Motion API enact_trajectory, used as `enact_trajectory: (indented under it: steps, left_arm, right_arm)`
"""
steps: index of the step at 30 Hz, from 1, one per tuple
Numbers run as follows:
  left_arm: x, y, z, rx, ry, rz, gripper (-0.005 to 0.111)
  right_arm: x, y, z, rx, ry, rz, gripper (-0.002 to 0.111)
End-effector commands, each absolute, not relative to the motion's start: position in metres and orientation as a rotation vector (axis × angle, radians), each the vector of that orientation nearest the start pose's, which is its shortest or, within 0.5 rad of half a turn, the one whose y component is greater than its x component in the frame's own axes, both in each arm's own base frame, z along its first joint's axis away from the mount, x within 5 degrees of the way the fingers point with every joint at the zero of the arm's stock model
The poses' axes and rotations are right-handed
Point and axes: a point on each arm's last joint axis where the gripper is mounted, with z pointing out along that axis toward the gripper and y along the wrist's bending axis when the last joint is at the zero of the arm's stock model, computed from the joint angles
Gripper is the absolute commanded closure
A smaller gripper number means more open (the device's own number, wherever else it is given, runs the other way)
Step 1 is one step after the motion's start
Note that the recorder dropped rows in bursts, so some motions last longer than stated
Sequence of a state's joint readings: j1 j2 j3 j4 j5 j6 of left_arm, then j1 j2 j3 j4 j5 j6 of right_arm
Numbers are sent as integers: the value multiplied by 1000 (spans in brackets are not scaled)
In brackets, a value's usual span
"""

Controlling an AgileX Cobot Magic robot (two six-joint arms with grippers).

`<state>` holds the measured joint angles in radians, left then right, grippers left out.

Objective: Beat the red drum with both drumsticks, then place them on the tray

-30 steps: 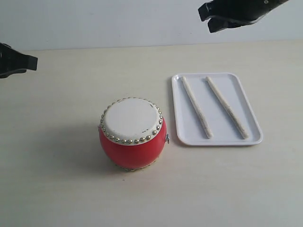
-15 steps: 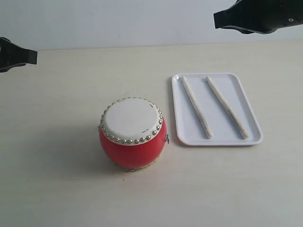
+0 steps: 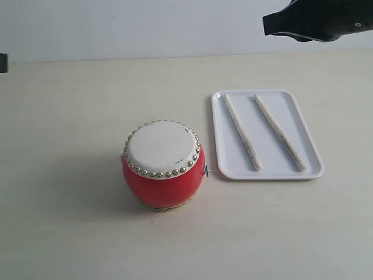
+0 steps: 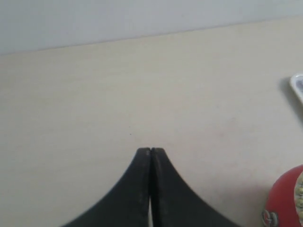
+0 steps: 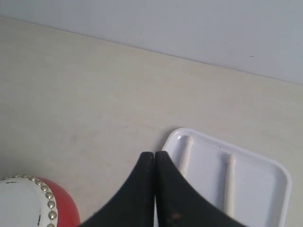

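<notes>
At the far left, my left fingers [image 4: 150,153] are pressed flat together with nothing between them, over bare surface [image 3: 70,221]. Only a sliver of that arm shows at the edge of the exterior view. Next comes the red drum [image 3: 163,175], upright near the middle, skin up. Just to its right, and apart from it, lies the white tray [image 3: 274,160] with the 2 sticks on it. The left stick [image 3: 242,132] and the right stick [image 3: 279,132] lie side by side, not touching. Each runs from the tray's far end to its near end, slanting a little rightward as it comes nearer. Furthest right, raised behind the tray, my right fingers [image 5: 154,158] are likewise closed tight and empty.

The sticks lie beyond the drum from my left arm, so my right arm is clearly the nearer. With both sticks on the tray, I judge the putting-down done.
</notes>
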<state>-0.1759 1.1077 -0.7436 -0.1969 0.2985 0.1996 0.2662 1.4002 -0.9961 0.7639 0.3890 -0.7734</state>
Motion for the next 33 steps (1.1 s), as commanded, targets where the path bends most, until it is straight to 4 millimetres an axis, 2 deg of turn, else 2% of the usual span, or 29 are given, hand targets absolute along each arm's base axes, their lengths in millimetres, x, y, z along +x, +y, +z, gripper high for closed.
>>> enact_trajectory:
  steps: [1,4,7,11,15,20,33]
  left_arm:
    - [173,-25,312,78,1920,-185,107]
    - [129,-12,315,-8,1768,-172,107]
    - [96,-6,311,-38,1653,-137,107]
    - [68,-4,300,-37,1555,-104,107]
    - [57,-4,285,-16,1526,-75,107]
    - [54,-3,267,19,1537,-26,107]
    - [56,-3,263,27,1560,-22,107]
  right_arm:
    - [290,103,303,-488,2110,403,108]
    - [290,103,303,-488,2110,403,108]
    - [290,103,303,-488,2110,403,108]
    - [290,103,303,-488,2110,403,108]
    - [290,103,303,-488,2110,403,108]
    - [290,103,303,-488,2110,403,108]
    - [290,103,303,-492,2110,399,108]
